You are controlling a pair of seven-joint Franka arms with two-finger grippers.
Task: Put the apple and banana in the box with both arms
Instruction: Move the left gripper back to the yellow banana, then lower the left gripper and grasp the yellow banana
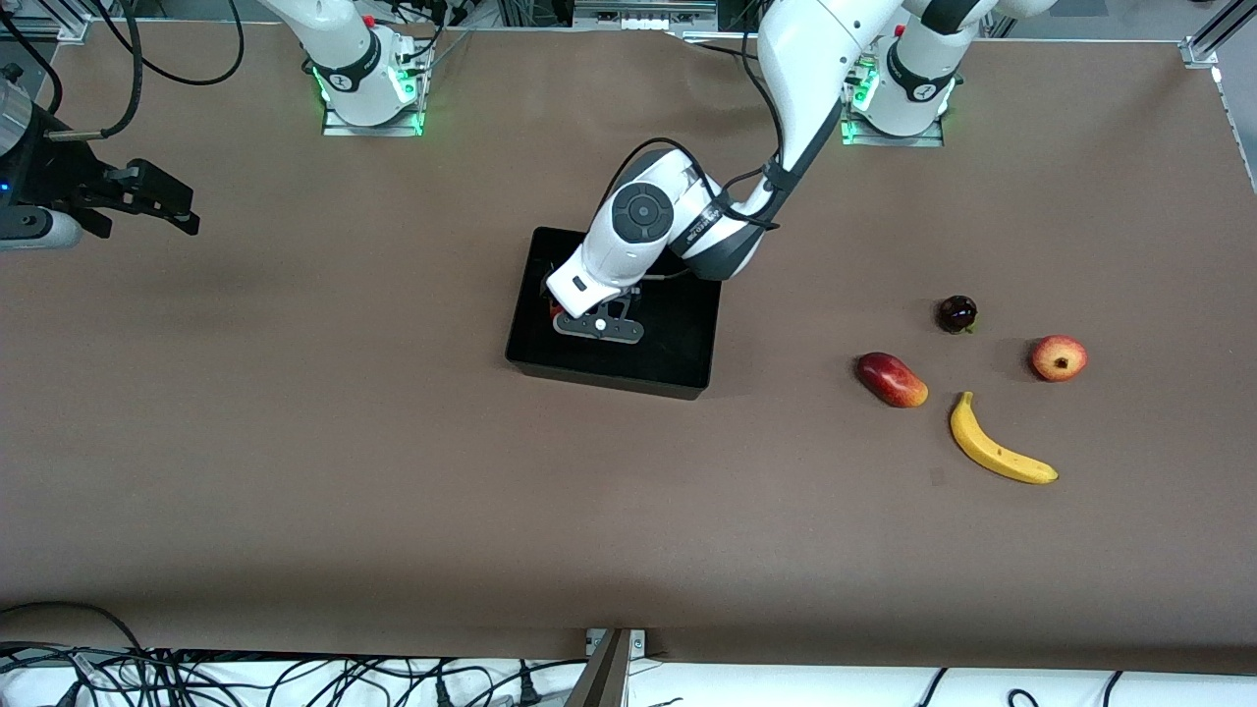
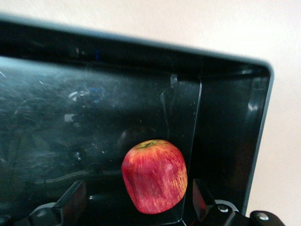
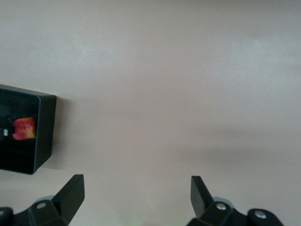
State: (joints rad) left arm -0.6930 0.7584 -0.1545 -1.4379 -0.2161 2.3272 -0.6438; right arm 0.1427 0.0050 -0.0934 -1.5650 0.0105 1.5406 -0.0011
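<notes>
Apple (image 2: pixel 154 176) is sitting on the floor of the box (image 1: pixel 535 349), in the corner toward the right arm's end of the surface (image 1: pixel 393 471), with the left claw (image 2: pixel 136 207) hanging over it, its fingers spread wide on either side and not gripping it. Seen from the front, the left arm is reaching across from its base and covering most of the fruit.

Banana (image 1: pixel 997 450) is lying flat on the bare surface toward the left arm's end, well apart from the box and nearer the front camera than three other fruits: a paler apple (image 1: pixel 1059 357), a long red fruit (image 1: pixel 892 379) and a small dark fruit (image 1: pixel 956 313).

Right claw (image 1: pixel 157 201) is waiting in the air over the right arm's end of the surface, fingers wide apart and holding nothing.

Judging by shape, the banana is looking light and fairly stiff, with a smooth skin that may be slippery, and its curve is likely making it pivot if pinched near a tip. Taking hold across the thick middle, fingers squarely on its sides, is looking like the safest grip.
</notes>
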